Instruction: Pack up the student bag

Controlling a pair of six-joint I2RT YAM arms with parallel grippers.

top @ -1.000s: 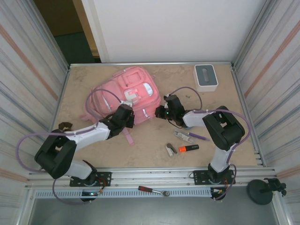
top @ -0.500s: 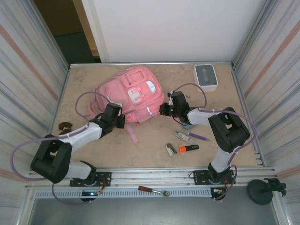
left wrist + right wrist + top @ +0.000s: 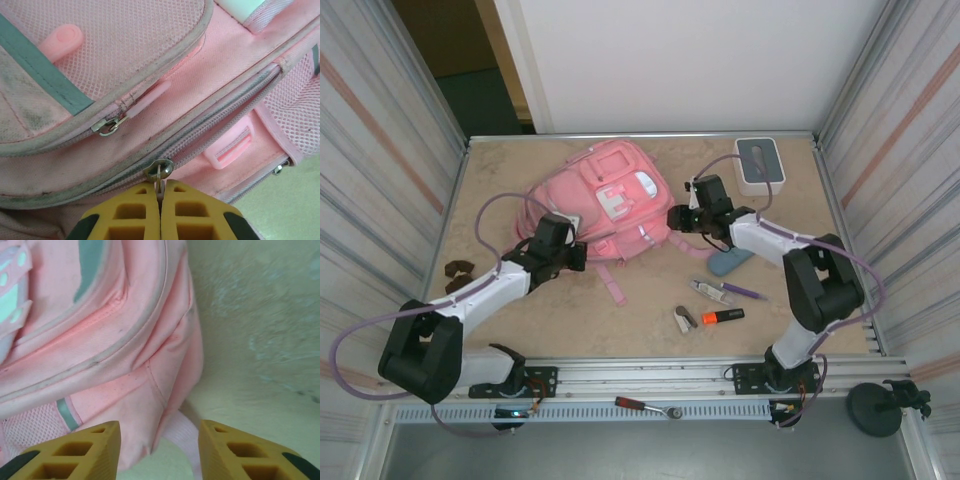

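Note:
The student bag (image 3: 610,195), a large pink backpack, lies front-up at the back middle of the table. My left gripper (image 3: 578,252) is at its near left edge. In the left wrist view its yellow fingers (image 3: 135,215) are shut on the zipper pull (image 3: 159,184) hanging from the metal slider (image 3: 159,169) of a long zip. My right gripper (image 3: 673,218) is at the bag's right side. Its jaws (image 3: 160,445) stand open, with the bag's lower corner (image 3: 145,405) and a pale strap (image 3: 182,437) lying between them, ungripped.
A white box with a grey top (image 3: 760,165) stands at the back right. A blue-grey pouch (image 3: 730,262), a purple pen (image 3: 744,291), an orange highlighter (image 3: 722,316) and small bits (image 3: 685,320) lie near the right arm. A brown item (image 3: 455,270) lies far left.
My right gripper has opened and let go of the bag, moving back and right. The bag shifted to the right. My left gripper moved left, still shut on the zipper pull.

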